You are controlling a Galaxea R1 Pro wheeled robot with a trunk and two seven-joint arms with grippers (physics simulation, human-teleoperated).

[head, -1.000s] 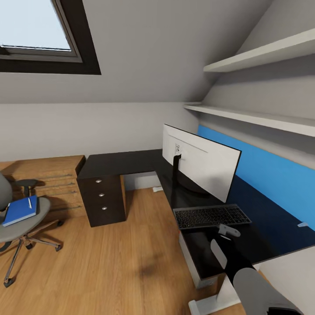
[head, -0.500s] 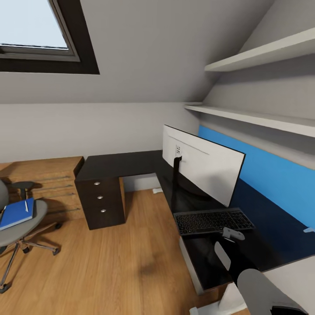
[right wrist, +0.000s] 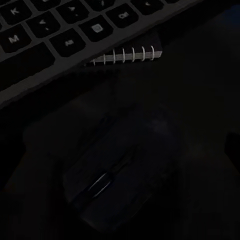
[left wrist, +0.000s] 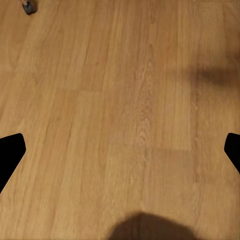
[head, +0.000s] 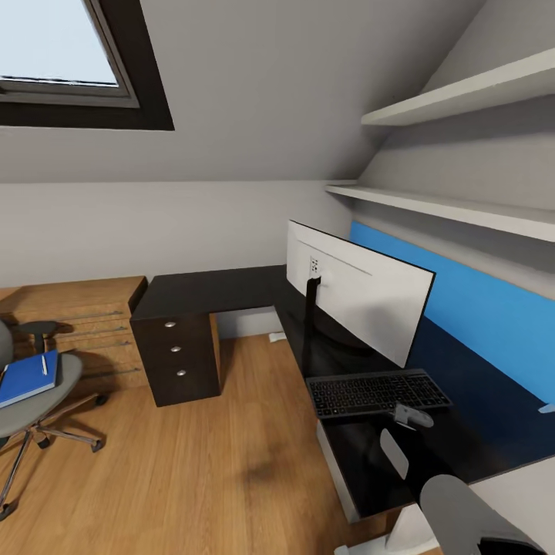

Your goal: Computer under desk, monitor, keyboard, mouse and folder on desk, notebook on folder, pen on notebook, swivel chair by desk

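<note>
Right gripper, spread wide, hovers over the mouse lying free on the tabletop near its front edge, long axis oblique to the keyboard just beyond. Farther, monitor. Left gripper, wide, faces floor.

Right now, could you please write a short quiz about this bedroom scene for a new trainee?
1. True or false: the folder lies on the swivel chair.
2. What lies directly in front of the monitor on the desk? A) keyboard B) folder C) computer
3. Fill in: the left gripper hangs over the wooden ____.

Key: 1 true; 2 A; 3 floor.
</note>
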